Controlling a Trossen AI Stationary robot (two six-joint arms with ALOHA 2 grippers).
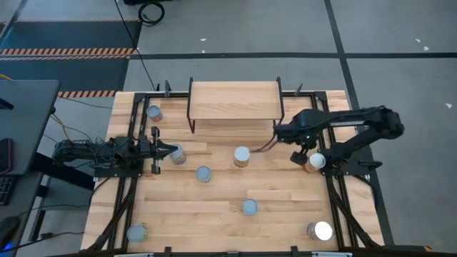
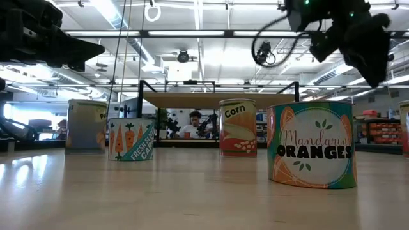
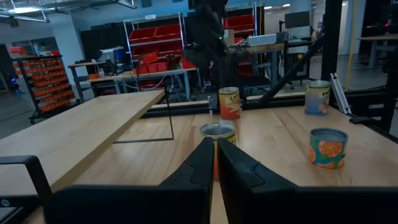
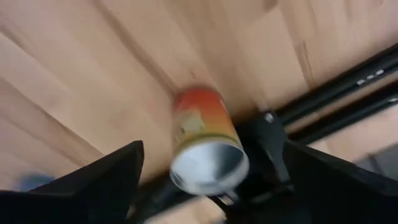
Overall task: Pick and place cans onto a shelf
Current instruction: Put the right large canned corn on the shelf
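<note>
The orange-labelled can [image 4: 208, 146] lies between the right jaws [image 4: 205, 180], which stand wide apart and do not grip it; in the right wrist view its silver end faces the camera, blurred. In the high view this can [image 1: 316, 161] sits at right of centre, near the worktop's [image 1: 214, 214] right edge rail, below the right jaws [image 1: 303, 153].

The shelf [image 1: 233, 100] stands at upper centre, its board bare.

The left jaws [image 1: 168, 150] are at left of centre, fully closed and empty, their tips just beside a can [image 1: 177, 153].

Other cans are spread well apart: upper left [image 1: 153, 113], centre [image 1: 242, 156] and [image 1: 203, 174], lower centre [image 1: 249, 208], lower left corner [image 1: 136, 233], lower right corner [image 1: 320, 230]. Open worktop lies between them.
</note>
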